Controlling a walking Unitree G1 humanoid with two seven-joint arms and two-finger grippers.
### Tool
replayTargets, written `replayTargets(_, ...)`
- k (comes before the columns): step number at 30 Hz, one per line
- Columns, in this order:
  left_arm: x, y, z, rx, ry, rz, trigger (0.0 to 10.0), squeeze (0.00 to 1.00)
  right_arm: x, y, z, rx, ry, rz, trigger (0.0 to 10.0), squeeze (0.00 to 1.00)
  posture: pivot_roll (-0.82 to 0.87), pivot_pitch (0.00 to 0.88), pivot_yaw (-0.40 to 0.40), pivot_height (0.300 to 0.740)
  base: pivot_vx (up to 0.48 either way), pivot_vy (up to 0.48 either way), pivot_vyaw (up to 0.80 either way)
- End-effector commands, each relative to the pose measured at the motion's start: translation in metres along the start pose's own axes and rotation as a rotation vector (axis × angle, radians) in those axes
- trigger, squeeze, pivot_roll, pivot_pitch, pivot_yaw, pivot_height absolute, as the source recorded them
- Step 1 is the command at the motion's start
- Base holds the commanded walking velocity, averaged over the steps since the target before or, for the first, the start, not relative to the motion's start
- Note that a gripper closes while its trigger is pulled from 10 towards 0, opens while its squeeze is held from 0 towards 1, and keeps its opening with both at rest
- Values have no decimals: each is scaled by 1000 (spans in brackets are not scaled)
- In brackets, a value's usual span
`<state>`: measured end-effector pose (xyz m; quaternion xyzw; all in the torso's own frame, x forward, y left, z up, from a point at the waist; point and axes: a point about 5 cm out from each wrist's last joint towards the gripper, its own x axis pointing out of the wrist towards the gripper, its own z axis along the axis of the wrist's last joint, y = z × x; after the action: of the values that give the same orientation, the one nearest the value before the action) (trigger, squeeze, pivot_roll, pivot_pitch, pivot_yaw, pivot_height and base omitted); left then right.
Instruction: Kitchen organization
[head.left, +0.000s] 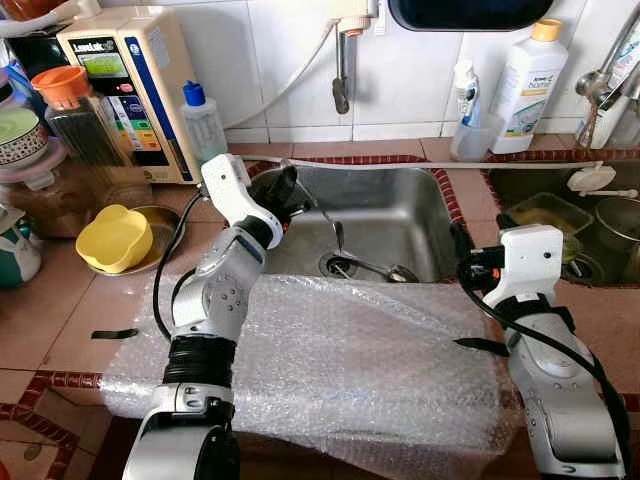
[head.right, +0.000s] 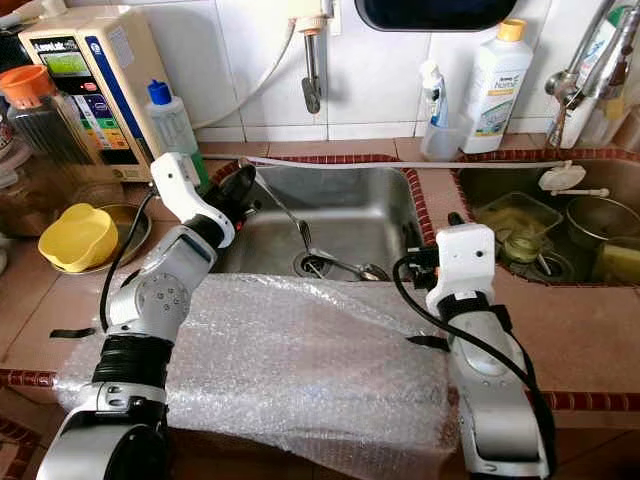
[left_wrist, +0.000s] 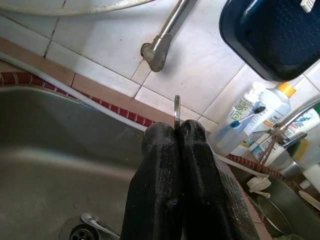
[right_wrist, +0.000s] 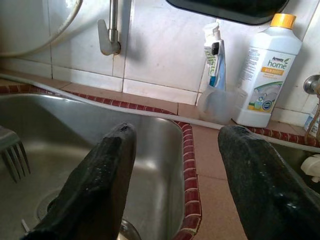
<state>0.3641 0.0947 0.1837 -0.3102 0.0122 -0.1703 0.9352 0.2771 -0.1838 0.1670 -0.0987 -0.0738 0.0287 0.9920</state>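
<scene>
At frame centre the left tool, pressed together, pinches a thin, stiff, slippery steel fork by its handle end over the sink, while the right tool hangs spread.

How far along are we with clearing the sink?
Nothing looks put away yet. In hand: the left gripper is shut on a fork, held over the sink. Left: a spoon lies by the drain; the right gripper is open.

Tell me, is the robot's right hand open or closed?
Open. The right end effector has its two black fingers spread wide, with the sink showing between them.
</scene>
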Motion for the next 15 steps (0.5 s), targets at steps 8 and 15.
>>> replayTargets(8, 1, 0, 7, 19, -19, -5, 2824, 0, 4, 3, 4, 20, -14, 18, 10000, 1000, -34, 0, 112, 740, 0, 0, 0)
replayTargets(15, 3, -1, 8, 19, -22, -6, 2863, 0, 10, 15, 6, -111, -50, 159, 10000, 1000, -29, 0, 111, 740, 0, 0, 0)
